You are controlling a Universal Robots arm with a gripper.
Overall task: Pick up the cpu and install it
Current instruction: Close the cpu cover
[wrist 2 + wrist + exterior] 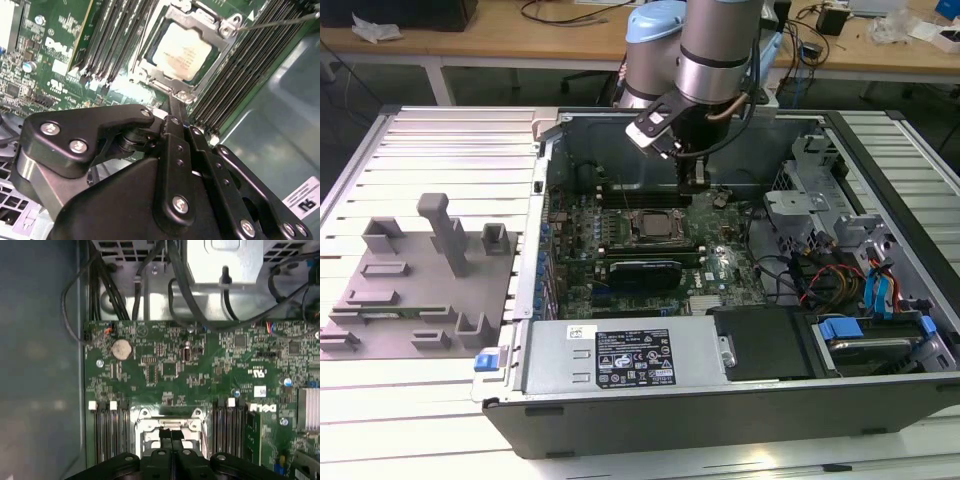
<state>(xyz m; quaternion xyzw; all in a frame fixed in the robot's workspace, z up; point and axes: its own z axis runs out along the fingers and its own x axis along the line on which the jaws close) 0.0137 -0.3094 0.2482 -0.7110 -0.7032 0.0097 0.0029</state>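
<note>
The cpu (182,49), a flat square chip with a silvery-white top, lies inside the metal-framed socket (150,75) on the green motherboard (720,262). In the exterior view the cpu (653,226) sits in the middle of the open computer case. My gripper (698,186) hangs over the board just behind the socket. Its black fingers (172,107) are pressed together with nothing between them, and their tips stand right at the socket frame's edge. In the first wrist view the gripper (171,436) points down over the frame (170,415).
Memory slots (240,75) flank the socket, and a thin wire lever (280,20) juts from its corner. A power supply (630,355), a drive cage (800,205) and coloured cables (840,280) fill the case. A grey fixture plate (410,290) lies on the exterior view's left.
</note>
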